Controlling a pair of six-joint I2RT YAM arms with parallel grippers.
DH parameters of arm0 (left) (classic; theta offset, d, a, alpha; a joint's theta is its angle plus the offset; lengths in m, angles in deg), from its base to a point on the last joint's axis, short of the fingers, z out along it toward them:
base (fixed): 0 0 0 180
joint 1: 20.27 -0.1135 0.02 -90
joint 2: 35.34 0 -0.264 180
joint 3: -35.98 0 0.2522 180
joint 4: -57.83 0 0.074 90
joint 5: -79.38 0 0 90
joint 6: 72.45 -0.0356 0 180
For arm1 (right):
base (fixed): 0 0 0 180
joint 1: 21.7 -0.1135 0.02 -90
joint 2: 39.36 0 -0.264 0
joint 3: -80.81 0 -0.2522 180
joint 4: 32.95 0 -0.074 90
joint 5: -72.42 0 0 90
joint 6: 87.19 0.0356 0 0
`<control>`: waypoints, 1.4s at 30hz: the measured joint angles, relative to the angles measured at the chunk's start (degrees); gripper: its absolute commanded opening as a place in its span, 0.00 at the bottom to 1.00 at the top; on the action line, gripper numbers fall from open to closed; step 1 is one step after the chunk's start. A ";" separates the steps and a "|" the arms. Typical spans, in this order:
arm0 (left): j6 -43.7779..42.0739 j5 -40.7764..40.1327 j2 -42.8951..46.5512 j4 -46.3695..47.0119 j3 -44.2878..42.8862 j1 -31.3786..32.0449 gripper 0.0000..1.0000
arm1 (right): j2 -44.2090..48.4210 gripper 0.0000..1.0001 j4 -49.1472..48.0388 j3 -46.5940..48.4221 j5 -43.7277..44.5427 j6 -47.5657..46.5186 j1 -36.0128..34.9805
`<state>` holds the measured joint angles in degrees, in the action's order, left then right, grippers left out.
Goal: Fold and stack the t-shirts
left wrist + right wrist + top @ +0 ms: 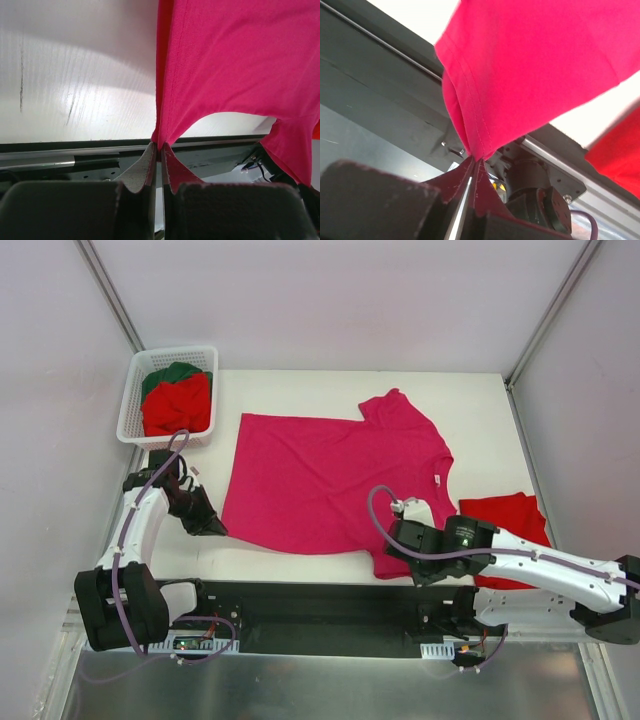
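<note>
Magenta t-shirt (320,475), seemingly light and limp, is sagging between pinches: left gripper (158,146) is clamping its hem corner at seven o'clock, right gripper (476,160) its sleeve hem at five.

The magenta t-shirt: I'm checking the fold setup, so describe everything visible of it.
The magenta t-shirt is soft, plain cloth with stitched hems, spread mostly flat on the white table, collar toward the right, hem toward the left. The left gripper pinches its near hem corner; the right gripper pinches its near sleeve, both spots lifted slightly.
</note>
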<state>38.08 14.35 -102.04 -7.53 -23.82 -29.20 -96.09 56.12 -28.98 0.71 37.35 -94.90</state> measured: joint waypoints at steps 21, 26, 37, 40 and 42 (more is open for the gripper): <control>0.00 -2.14 -6.47 -1.86 -13.31 0.02 0.00 | -4.00 0.01 0.26 11.19 8.98 -1.14 1.14; 0.00 -2.25 -7.61 -1.86 -13.33 0.02 0.00 | -3.43 0.01 0.28 11.19 9.90 -2.54 6.08; -0.46 -2.91 -11.89 -1.64 -14.27 0.02 0.00 | -3.32 0.01 0.42 11.45 11.87 -13.79 20.50; -0.70 -2.97 -12.94 -1.55 -14.91 0.02 0.00 | -3.74 0.01 0.44 12.15 11.96 -17.25 23.47; -0.92 -3.06 -13.46 -1.49 -15.17 0.02 0.00 | -4.13 0.01 0.42 12.72 11.96 -18.95 24.90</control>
<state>37.16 11.29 -115.50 -9.01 -38.99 -29.18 -100.22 56.53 -16.26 12.66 18.40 -70.01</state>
